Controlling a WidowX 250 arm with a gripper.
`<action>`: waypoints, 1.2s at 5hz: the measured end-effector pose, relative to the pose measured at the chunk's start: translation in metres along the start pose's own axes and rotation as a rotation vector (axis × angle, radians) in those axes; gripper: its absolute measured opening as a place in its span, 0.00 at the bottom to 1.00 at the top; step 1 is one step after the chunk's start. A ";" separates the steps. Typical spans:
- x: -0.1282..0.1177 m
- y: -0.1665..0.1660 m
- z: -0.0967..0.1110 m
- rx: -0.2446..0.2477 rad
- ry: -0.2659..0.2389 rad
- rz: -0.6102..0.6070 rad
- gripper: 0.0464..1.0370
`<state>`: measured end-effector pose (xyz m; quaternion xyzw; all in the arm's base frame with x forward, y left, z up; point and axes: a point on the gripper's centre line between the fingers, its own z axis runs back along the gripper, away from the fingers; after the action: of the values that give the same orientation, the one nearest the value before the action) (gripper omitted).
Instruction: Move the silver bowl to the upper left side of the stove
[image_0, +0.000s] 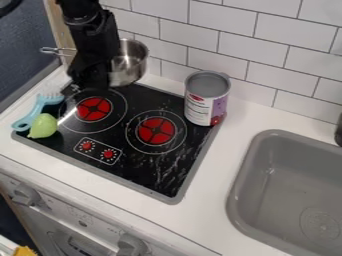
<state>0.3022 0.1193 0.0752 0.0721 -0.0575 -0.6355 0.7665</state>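
The black gripper (90, 77) hangs over the upper left part of the black stove (123, 167). Directly behind and to the right of it is the silver bowl (135, 64), a pot-like vessel near the stove's back edge by the tiled wall. A wire-like handle pokes out to the left of the arm. The arm covers the bowl's left part, so whether gripper and bowl touch cannot be seen.
A can (206, 102) stands at the stove's back right corner. On the left edge lie a light blue brush (35, 111) and a green pear-shaped object (43, 126). The grey sink (244, 172) is at the right.
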 end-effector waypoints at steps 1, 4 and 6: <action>-0.006 0.019 -0.017 -0.013 0.000 0.023 0.04; -0.010 0.026 -0.062 -0.099 0.040 -0.103 0.04; -0.011 0.027 -0.070 -0.110 0.053 -0.123 0.07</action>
<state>0.3387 0.1377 0.0118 0.0504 0.0024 -0.6816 0.7300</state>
